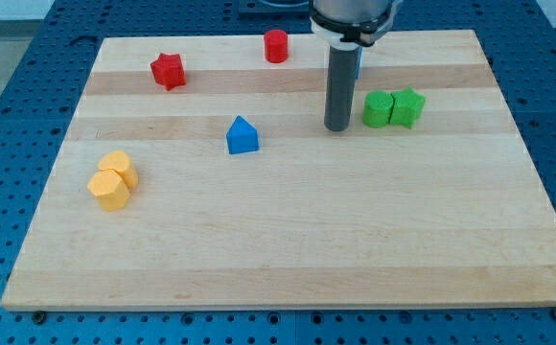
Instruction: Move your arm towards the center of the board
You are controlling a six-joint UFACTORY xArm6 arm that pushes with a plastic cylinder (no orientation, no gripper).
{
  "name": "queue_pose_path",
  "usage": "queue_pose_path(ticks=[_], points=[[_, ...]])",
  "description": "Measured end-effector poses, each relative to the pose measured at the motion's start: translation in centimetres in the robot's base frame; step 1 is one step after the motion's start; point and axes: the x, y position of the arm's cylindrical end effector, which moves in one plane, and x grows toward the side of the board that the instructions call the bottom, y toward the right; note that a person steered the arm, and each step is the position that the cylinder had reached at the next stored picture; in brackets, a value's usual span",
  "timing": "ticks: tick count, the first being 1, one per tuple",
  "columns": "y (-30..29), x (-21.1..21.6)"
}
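Observation:
My tip (336,127) rests on the wooden board (288,249), above and right of the board's middle. Two green blocks sit just to its right, touching each other: a rounded one (378,109) and a star-like one (407,107). The tip stands a small gap left of the rounded green block. A blue house-shaped block (242,135) lies to the tip's left. A blue block (359,63) is mostly hidden behind the rod.
A red star block (168,70) and a red cylinder (276,45) sit near the view's top. Two yellow blocks (113,179) touch each other at the view's left. Blue perforated table surrounds the board.

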Motion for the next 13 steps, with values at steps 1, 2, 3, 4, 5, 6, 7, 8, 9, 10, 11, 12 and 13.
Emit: queue_pose_path(ticks=[1, 2, 3, 4, 5, 6, 7, 8, 9, 10, 11, 12, 13], points=[[0.0, 0.1], [0.0, 0.2], [0.0, 0.3], [0.0, 0.7], [0.0, 1.8], [0.0, 3.4], [0.0, 3.5], [-0.9, 4.2], [-1.3, 4.6], [-1.3, 4.6], [-1.4, 4.9], [-2.0, 5.4], [-3.7, 5.5]])
